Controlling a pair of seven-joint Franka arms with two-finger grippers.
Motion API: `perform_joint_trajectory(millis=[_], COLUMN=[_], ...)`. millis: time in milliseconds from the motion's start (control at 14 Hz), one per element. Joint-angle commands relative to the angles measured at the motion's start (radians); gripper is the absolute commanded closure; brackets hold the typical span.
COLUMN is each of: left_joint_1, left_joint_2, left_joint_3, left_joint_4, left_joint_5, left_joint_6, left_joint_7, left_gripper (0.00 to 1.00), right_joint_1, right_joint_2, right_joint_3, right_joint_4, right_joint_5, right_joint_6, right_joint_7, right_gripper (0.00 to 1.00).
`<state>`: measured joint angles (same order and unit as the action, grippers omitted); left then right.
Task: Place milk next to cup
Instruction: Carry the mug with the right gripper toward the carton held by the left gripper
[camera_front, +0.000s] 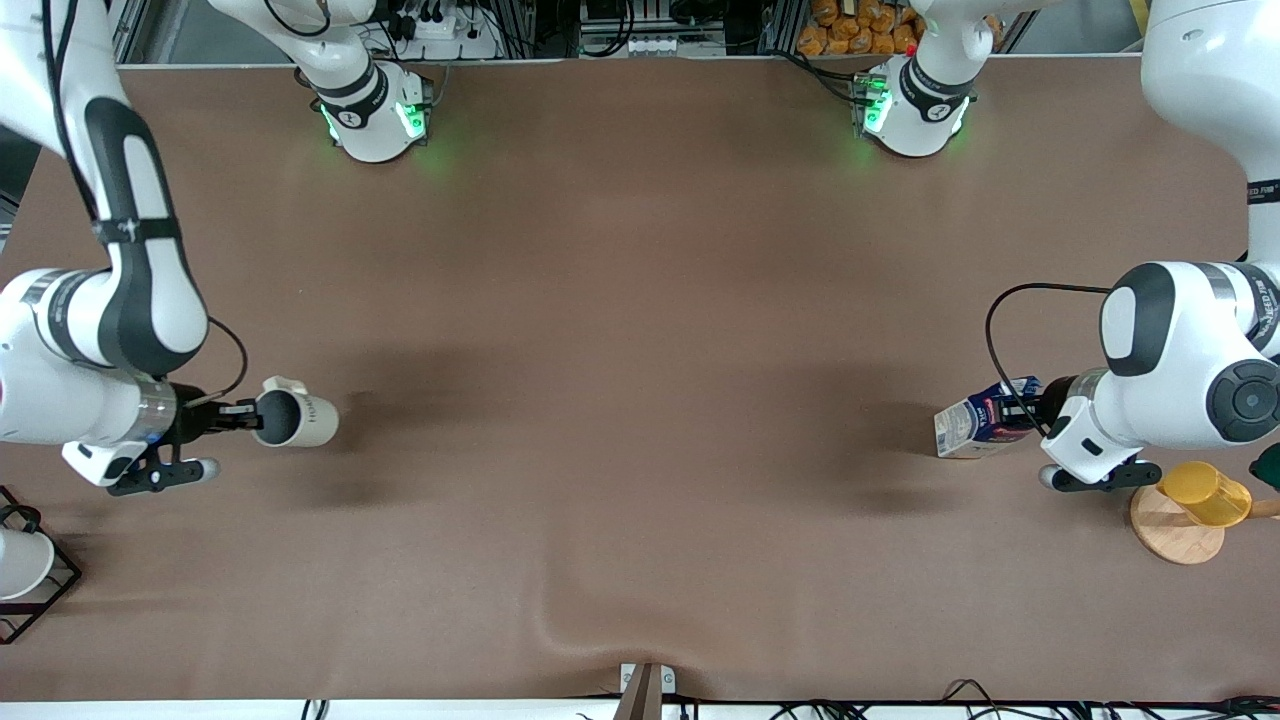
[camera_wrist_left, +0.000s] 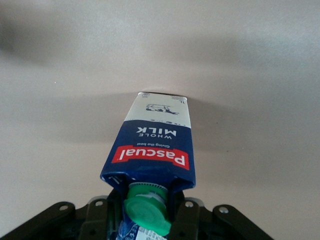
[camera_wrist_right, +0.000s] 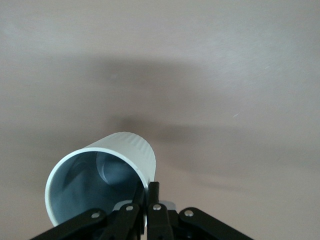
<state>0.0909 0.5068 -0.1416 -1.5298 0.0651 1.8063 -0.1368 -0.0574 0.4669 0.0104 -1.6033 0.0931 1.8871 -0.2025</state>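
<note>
While both arms sit at opposite ends of the table, we see the left gripper (camera_front: 1030, 415) clamped on the gabled top of the Pascual milk carton (camera_front: 975, 425), just under its green cap (camera_wrist_left: 146, 214), probably so the carton can be carried. The right gripper (camera_front: 245, 416) pinches the rim of the grey-beige mug (camera_front: 295, 418), one finger inside; its inside looks empty. Milk and mug are well apart, so we judge the placing hardly begun. Beside the left gripper a yellow cup (camera_front: 1205, 494) hangs on a round wooden mug stand.
</note>
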Motion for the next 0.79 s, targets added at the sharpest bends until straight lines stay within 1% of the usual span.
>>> perform_joint_trajectory(millis=[0, 214, 286, 429, 571, 714], left_joint_1=[-0.005, -0.003, -0.003, 0.000, -0.003, 0.000], left_joint_2=[-0.030, -0.070, -0.082, -0.100, -0.120, -0.142], left_joint_3=[-0.004, -0.009, -0.022, -0.051, -0.076, -0.107], left_joint_4=[0.011, 0.013, 0.011, 0.013, 0.011, 0.011], left_joint_5=[0.030, 0.032, 0.032, 0.027, 0.021, 0.019], left_joint_6=[-0.012, -0.045, -0.054, -0.076, -0.094, -0.111], left_joint_7=[-0.018, -0.012, -0.012, -0.017, -0.021, -0.021], left_gripper=[0.69, 0.69, 0.69, 0.69, 0.69, 0.69], right_joint_1=[0.100, 0.230, 0.272, 0.348, 0.434, 0.543], right_joint_2=[-0.048, -0.054, -0.050, -0.034, 0.005, 0.051], right_joint_3=[-0.004, -0.004, -0.004, -0.006, -0.006, -0.007], right_joint_4=[0.016, 0.045, 0.048, 0.072, 0.111, 0.144], right_joint_5=[0.005, 0.007, 0.020, 0.100, 0.126, 0.119], right_joint_6=[-0.074, -0.091, -0.085, -0.074, -0.018, 0.058], right_joint_7=[0.203, 0.436, 0.510, 0.647, 0.800, 0.976], right_gripper=[1.00, 1.00, 1.00, 1.00, 1.00, 1.00])
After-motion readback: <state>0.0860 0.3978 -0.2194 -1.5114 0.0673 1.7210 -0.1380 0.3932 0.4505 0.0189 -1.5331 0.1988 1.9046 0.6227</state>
